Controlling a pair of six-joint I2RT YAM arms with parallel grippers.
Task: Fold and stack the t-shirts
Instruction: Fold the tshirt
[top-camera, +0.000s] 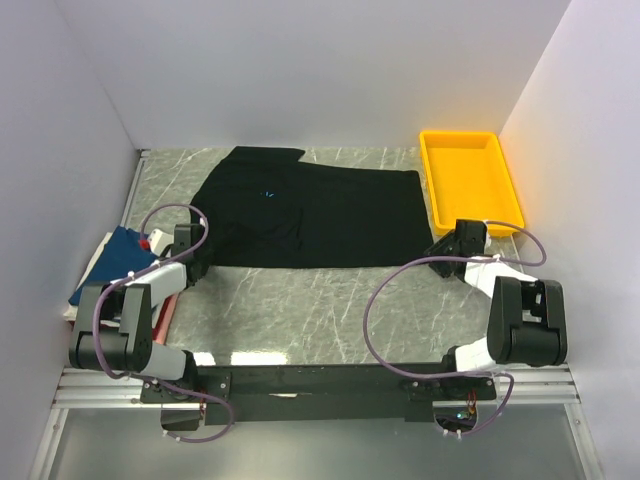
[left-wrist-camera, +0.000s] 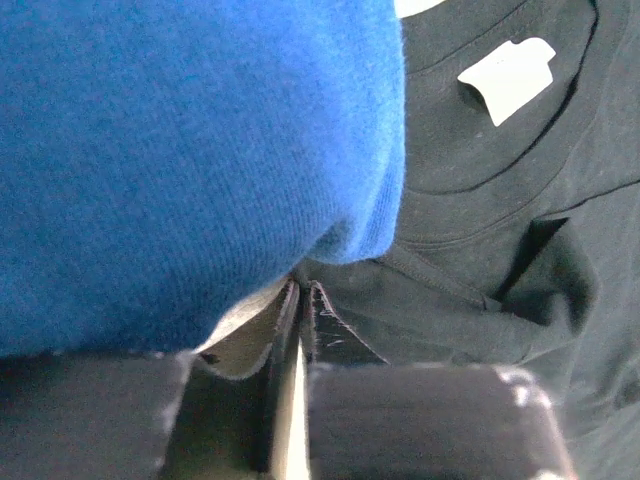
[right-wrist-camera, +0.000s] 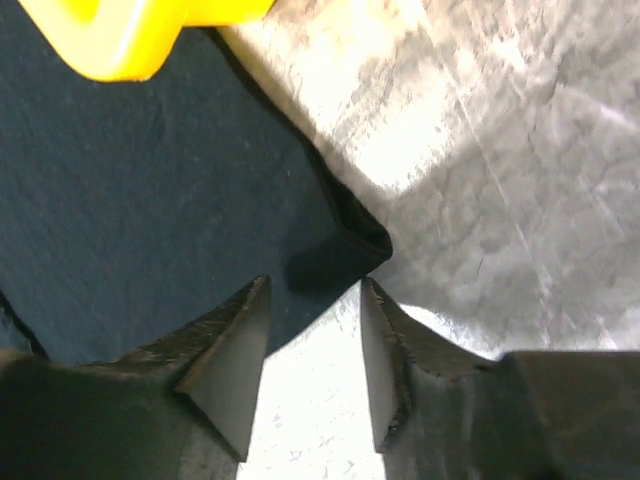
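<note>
Left hand (left-wrist-camera: 303, 295): fingers almost pressed together at the near left edge of the black shirt (top-camera: 320, 215); cannot tell whether cloth is caught.
Blue shirt (left-wrist-camera: 180, 150): lies at the left edge of the counter (top-camera: 300, 310), just beside that hand.
Right hand (right-wrist-camera: 315, 285): spread, tips either side of the black shirt's near right corner.
Black shirt: flat on mid-counter, white label (left-wrist-camera: 508, 75) at the neck.
Tray (top-camera: 432, 180): yellow, far right.
</note>
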